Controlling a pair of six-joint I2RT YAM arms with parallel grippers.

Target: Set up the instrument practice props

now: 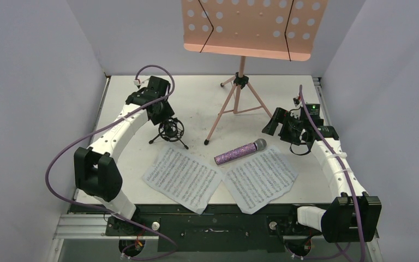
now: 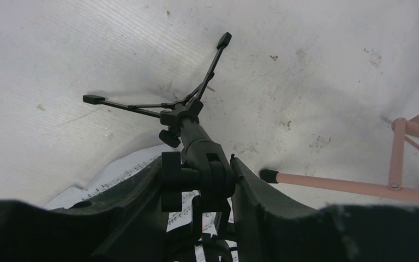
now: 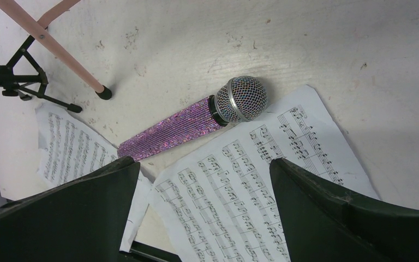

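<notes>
While left fingers (image 2: 133, 218) flank the tripod (image 2: 196, 153), right fingers (image 3: 338, 218) hover — spread.

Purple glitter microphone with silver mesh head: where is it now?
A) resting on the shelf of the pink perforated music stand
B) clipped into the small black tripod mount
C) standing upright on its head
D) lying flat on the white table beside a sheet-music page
D: the purple glitter microphone lies flat on the white table, its silver head at the edge of a white sheet-music page.
</notes>
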